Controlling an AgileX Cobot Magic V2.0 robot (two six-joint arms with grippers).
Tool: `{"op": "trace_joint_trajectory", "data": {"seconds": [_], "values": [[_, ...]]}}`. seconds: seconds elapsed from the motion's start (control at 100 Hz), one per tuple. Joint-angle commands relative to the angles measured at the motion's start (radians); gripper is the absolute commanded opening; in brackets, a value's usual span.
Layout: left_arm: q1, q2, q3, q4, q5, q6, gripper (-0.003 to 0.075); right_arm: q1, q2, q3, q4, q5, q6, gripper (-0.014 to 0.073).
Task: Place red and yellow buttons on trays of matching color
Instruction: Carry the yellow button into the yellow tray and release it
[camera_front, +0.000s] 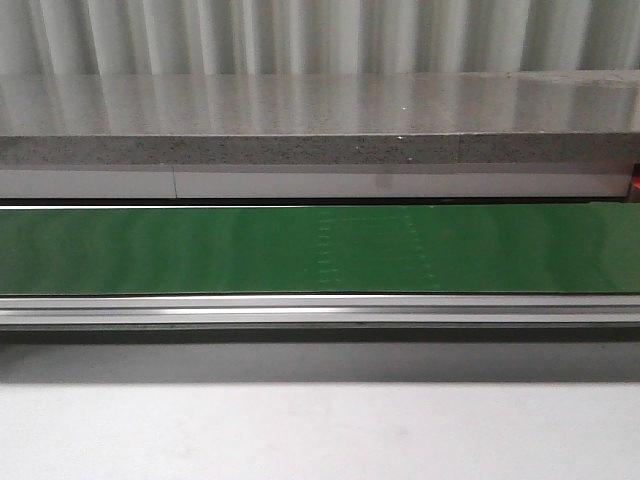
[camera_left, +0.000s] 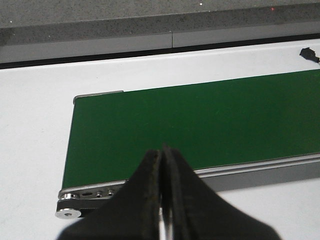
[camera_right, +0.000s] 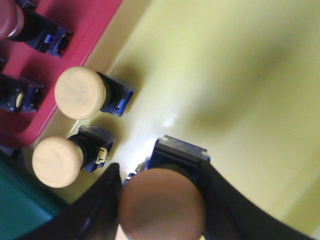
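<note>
In the right wrist view my right gripper (camera_right: 160, 169) is shut on a yellow button (camera_right: 162, 204), one black finger on each side of its round cap. The button's blue base (camera_right: 180, 150) is in the air above the yellow tray (camera_right: 240, 75). Two more yellow buttons (camera_right: 80, 92) (camera_right: 57, 161) lie on that tray near its edge. Beside it is the red tray (camera_right: 82, 25), holding a red button (camera_right: 10, 20) and another dark button body (camera_right: 17, 95). My left gripper (camera_left: 162, 150) is shut and holds nothing, hanging over the near edge of the green belt (camera_left: 200, 120).
The green conveyor belt (camera_front: 320, 250) runs across the front view with a metal rail (camera_front: 320, 308) along its near side and a grey stone ledge (camera_front: 320, 120) behind it. Neither arm shows in that view. A small black object (camera_left: 309, 53) lies on the white table beyond the belt.
</note>
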Motion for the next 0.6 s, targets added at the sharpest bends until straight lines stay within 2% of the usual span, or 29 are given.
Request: {"op": "trace_joint_trajectory", "data": {"seconds": [0.0,0.46,0.53,0.59], "values": [[-0.009,0.004,-0.025,-0.014,-0.07,-0.008,-0.002,-0.005,0.006,-0.021,0.023,-0.052,-0.002,0.0118],[-0.009,0.004,-0.025,-0.014,-0.07,-0.008,-0.002,-0.004,0.149,-0.021,0.063,-0.075,-0.002,0.0127],[-0.009,0.004,-0.025,-0.014,-0.07,-0.008,-0.002,-0.004,0.155,-0.021,0.063,-0.075,-0.003,0.0174],[-0.009,0.004,-0.025,-0.014,-0.07,-0.008,-0.002,-0.004,0.155,-0.021,0.063,-0.078,-0.003,0.0269]]}}
